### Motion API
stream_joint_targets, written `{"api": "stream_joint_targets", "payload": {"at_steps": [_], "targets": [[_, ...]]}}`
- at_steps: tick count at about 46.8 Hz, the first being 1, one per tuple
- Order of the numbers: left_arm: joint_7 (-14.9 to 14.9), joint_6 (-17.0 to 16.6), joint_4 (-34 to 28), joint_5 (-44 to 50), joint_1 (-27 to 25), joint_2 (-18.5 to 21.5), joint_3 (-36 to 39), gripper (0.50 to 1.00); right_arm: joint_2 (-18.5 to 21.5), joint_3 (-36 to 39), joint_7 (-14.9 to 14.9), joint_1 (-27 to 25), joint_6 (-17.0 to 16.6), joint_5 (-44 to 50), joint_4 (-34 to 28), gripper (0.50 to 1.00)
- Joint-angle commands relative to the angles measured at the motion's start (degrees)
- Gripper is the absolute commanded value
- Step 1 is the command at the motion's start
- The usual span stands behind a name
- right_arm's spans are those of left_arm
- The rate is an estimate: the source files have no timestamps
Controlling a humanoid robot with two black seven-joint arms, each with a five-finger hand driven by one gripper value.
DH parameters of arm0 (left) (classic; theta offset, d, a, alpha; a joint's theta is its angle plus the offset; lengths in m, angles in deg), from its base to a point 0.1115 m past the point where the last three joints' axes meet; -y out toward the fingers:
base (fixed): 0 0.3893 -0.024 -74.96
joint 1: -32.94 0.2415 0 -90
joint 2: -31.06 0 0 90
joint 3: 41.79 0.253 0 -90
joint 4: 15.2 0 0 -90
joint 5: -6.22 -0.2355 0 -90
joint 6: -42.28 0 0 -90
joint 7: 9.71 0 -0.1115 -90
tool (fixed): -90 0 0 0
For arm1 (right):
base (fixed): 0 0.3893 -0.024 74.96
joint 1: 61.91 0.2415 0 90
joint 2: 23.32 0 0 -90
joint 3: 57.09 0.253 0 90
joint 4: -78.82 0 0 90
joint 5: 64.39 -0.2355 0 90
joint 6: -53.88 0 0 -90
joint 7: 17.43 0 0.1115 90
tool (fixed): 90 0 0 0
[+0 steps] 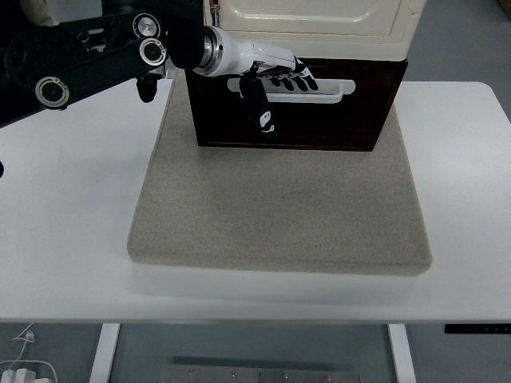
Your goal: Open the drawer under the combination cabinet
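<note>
White table (72, 223) up front, w/ a square beige felt mat (279, 207) on it. At the mat's far edge, the dark wooden drawer (351, 120) sits under the cream cabinet (319, 20). Left hand (275, 76) at its white slot handle (335, 89), fingers open over it, thumb hanging down.

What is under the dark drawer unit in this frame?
The dark drawer sits on a beige mat, which lies on the white table. The mat's part beneath the drawer is covered. The left hand is at the white handle.
</note>
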Motion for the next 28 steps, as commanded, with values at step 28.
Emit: {"api": "stream_joint_targets", "payload": {"at_steps": [28], "targets": [[0.17,-1.24,0.12,-1.06,0.01,-0.13,0.02,0.945,0.00,0.00,0.00,0.00,0.00,0.00,0.00,0.928]]}}
